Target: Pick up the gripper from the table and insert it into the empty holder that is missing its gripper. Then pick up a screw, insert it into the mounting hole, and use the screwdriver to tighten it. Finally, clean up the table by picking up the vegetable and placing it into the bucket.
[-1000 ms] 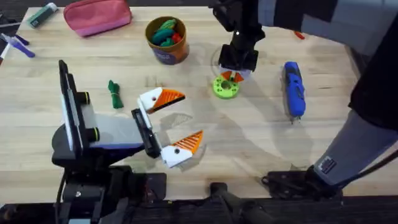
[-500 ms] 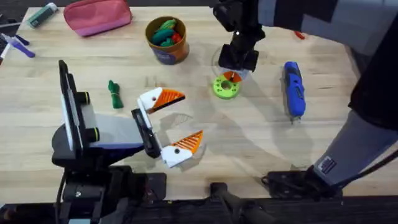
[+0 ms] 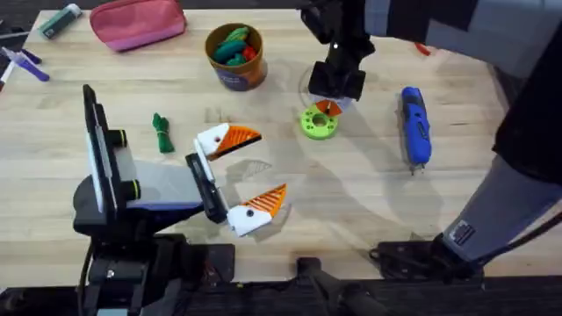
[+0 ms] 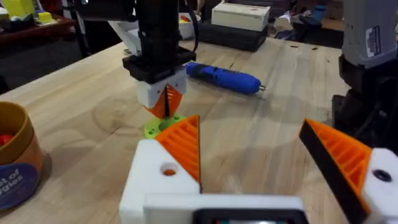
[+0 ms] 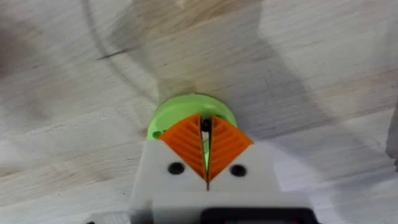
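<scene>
My left gripper lies open near the table's front. Both of its white finger blocks carry an orange wedge, so I cannot tell which one is the holder. In the left wrist view, each block shows a mounting hole. My right gripper points down over the green disc. Its orange tips are shut on a small dark screw. The blue screwdriver lies to the right of the disc. The dark green vegetable lies at the left. The bucket stands at the back.
A pink pouch and some markers lie at the back left. The bucket holds green and red toys. Bare wood stretches between my left gripper and the screwdriver. The right arm's dark, blurred bulk covers the table's right side.
</scene>
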Controlling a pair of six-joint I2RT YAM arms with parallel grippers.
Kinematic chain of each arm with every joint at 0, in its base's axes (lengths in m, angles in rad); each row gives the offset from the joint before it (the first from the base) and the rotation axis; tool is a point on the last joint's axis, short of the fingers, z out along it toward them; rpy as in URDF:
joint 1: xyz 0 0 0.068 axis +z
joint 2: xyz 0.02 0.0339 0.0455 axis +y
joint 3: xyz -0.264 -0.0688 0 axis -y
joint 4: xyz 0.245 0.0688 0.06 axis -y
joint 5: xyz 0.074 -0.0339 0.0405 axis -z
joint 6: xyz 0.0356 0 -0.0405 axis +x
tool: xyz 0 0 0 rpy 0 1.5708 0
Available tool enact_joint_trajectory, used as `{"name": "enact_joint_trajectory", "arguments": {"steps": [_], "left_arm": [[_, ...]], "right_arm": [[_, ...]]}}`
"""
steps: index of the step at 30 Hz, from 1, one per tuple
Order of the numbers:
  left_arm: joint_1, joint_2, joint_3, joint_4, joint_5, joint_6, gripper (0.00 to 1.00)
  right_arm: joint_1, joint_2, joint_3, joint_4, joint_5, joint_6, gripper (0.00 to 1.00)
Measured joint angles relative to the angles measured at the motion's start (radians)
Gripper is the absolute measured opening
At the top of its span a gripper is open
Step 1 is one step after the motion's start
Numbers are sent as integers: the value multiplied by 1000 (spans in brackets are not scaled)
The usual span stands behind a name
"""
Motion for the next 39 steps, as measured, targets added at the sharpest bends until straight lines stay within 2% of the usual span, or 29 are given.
{"name": "enact_joint_trajectory", "arguments": {"steps": [13, 19, 22, 23, 28, 34, 39], "left_arm": [[0, 0, 0, 0, 0, 0, 986], [0, 0, 0, 0, 0, 0, 985], [0, 0, 0, 0, 0, 0, 987], [0, 0, 0, 0, 0, 0, 986], [0, 0, 0, 0, 0, 0, 985], [0, 0, 0, 0, 0, 0, 985], [0, 0, 0, 0, 0, 0, 985]], "right_arm": [[26, -154, 3, -18, 45, -5, 7], [48, -215, 71, -96, 51, -82, 7], [57, -231, 135, -149, 53, -164, 7], [70, -246, 207, -209, 59, -260, 7], [131, -284, 311, -244, 67, -465, 7], [235, -341, 326, -244, 67, -713, 7], [285, -344, 327, -244, 67, -860, 7]]}}
